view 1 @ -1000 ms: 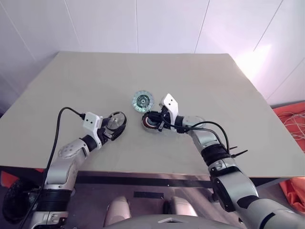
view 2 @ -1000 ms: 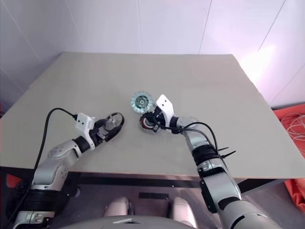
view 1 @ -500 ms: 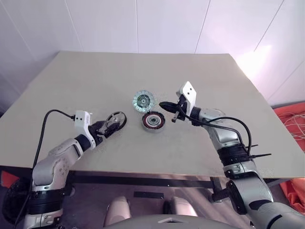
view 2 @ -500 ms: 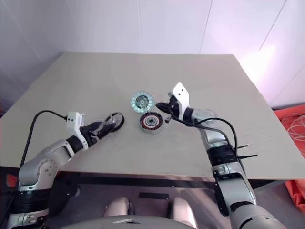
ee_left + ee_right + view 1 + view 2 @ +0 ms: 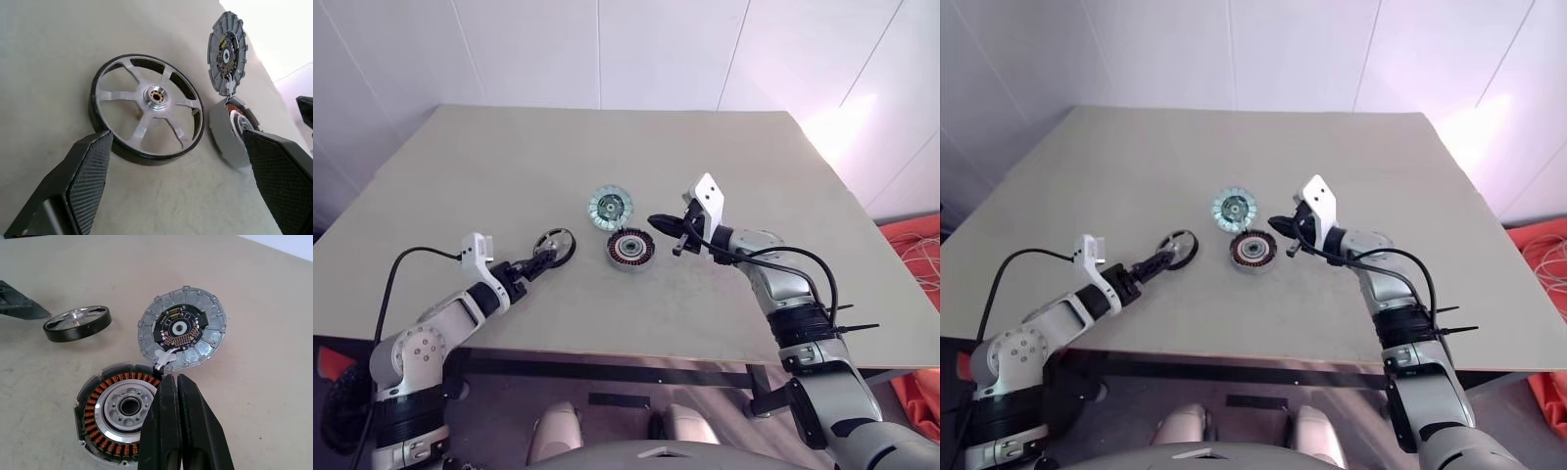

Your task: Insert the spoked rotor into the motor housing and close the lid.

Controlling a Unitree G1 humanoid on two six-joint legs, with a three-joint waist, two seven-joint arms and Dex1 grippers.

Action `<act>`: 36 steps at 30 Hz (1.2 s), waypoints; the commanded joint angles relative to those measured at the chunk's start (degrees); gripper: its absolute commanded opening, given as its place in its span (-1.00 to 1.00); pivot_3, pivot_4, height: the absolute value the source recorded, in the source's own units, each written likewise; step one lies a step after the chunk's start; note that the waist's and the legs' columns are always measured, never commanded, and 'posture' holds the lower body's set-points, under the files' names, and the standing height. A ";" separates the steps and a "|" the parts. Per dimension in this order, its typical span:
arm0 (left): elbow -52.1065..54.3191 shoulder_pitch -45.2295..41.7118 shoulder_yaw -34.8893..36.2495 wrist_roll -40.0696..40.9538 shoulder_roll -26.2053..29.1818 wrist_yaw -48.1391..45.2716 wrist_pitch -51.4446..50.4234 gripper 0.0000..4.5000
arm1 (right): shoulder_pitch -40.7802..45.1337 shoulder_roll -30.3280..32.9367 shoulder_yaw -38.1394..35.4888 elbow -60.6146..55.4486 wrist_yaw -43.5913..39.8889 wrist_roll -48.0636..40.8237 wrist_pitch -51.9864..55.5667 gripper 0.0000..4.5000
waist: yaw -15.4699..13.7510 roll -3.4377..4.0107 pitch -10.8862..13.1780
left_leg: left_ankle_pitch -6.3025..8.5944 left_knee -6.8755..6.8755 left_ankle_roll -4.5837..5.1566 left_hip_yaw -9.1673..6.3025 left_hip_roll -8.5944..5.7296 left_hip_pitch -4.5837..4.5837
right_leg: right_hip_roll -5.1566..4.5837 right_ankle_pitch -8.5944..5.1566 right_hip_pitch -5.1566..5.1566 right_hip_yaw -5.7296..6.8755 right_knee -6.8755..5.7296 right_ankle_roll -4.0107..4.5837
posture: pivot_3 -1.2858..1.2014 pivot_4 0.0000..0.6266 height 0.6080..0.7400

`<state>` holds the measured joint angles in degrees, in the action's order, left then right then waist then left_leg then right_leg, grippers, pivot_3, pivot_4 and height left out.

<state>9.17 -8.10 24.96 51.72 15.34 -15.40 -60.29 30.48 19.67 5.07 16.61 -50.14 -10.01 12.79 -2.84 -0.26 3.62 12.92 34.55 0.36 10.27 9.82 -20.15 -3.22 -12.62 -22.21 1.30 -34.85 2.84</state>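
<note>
Left tool (image 5: 176,181) spread wide, fingers flanking the spoked rotor (image 5: 146,105), not gripping. Right tool (image 5: 655,222) clenched, empty, just beside the motor housing (image 5: 628,249). Housing: copper windings, no rotor inside. One rotor left of housing; one lid (image 5: 610,208) touching it, far side. All on tabletop (image 5: 509,157).

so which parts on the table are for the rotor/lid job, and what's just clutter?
Job:
- spoked rotor, between the open left gripper's fingers
- motor housing
- lid, beside the housing
- right gripper, shut, empty

Lying about:
- nothing else on the table
</note>
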 commanded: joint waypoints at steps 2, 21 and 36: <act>-1.81 -1.57 3.51 4.23 -0.29 5.19 -4.33 1.00 | 0.84 0.29 -0.90 -3.02 0.29 -1.22 -0.34 -0.98 | 0.08 0.00 0.00 | 0.00 0.00 0.01 -0.01 -0.01 0.00 | 0.00 0.00 0.00 0.00 0.01 0.00 | 0.03 -1.00 1.00; -3.71 -1.46 6.82 12.43 -1.83 13.99 -7.45 1.00 | -1.88 4.47 -1.42 -9.30 -5.90 -5.82 2.54 -0.98 | -0.21 -0.01 0.00 | 0.01 0.00 0.03 -0.07 -0.02 0.01 | -0.01 -0.01 0.09 0.04 0.09 -0.01 | 0.03 -1.00 1.00; -12.35 -7.83 6.53 13.53 -7.57 15.62 -1.82 1.00 | -2.29 4.36 -0.88 -10.19 -4.82 -6.13 2.94 -0.98 | -2.21 0.01 0.01 | -0.27 0.00 0.13 -0.13 -0.06 0.17 | -0.05 -0.22 0.37 0.07 0.07 -0.41 | 0.03 -1.00 1.00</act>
<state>-2.22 -15.10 32.07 64.27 8.42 0.06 -62.66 27.44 24.10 5.00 8.50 -54.92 -14.99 16.31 -5.05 -0.25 3.63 12.65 34.55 0.50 10.14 9.76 -19.98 -3.27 -12.85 -21.84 1.37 -34.78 2.42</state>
